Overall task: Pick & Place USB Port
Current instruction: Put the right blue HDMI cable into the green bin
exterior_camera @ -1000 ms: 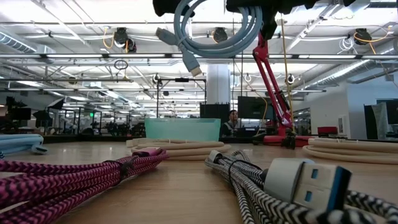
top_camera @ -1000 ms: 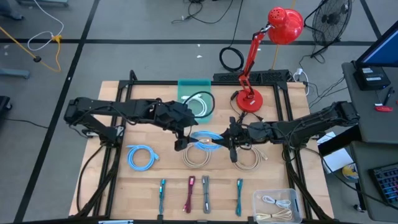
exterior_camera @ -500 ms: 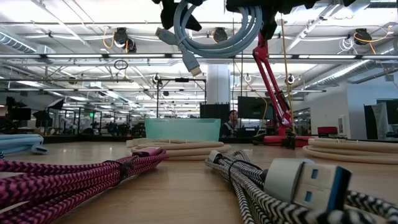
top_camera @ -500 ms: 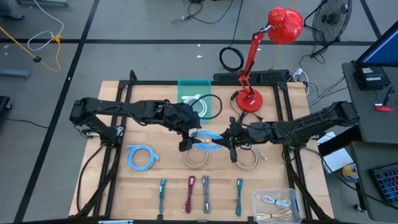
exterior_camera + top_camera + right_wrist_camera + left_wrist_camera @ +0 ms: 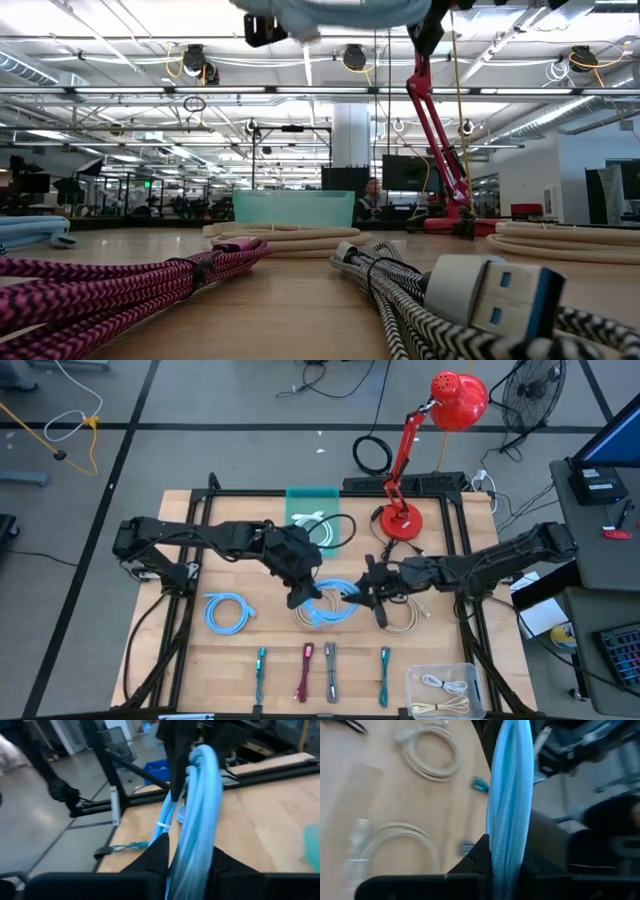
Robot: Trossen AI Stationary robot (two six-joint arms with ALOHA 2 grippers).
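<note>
In the high view both arms meet at the centre of the frame, over the wooden table (image 5: 440,660). The left gripper (image 5: 303,592) comes from the left and the right gripper (image 5: 375,592) from the right, and the light blue cable (image 5: 330,603) hangs between them, above a beige coil (image 5: 318,616) that lies on the table. In the left wrist view the blue cable (image 5: 509,795) runs as a thick bundle up the middle of the frame, and the dark fingers (image 5: 470,865) are clenched on it at the bottom. In the right wrist view the same cable (image 5: 200,805) also passes between that arm's fingers (image 5: 159,854), which are opening to let go of it, so only the left gripper grasps it at this moment. In the low view the cable (image 5: 330,10) shows only at the top edge, well above the table. A teal bin (image 5: 315,500) stands in the upper middle of the high view, with a white cable (image 5: 310,520) in it, and a red lamp (image 5: 420,450) is to its right. A clear box (image 5: 445,690) with cables sits at the lower right.
</note>
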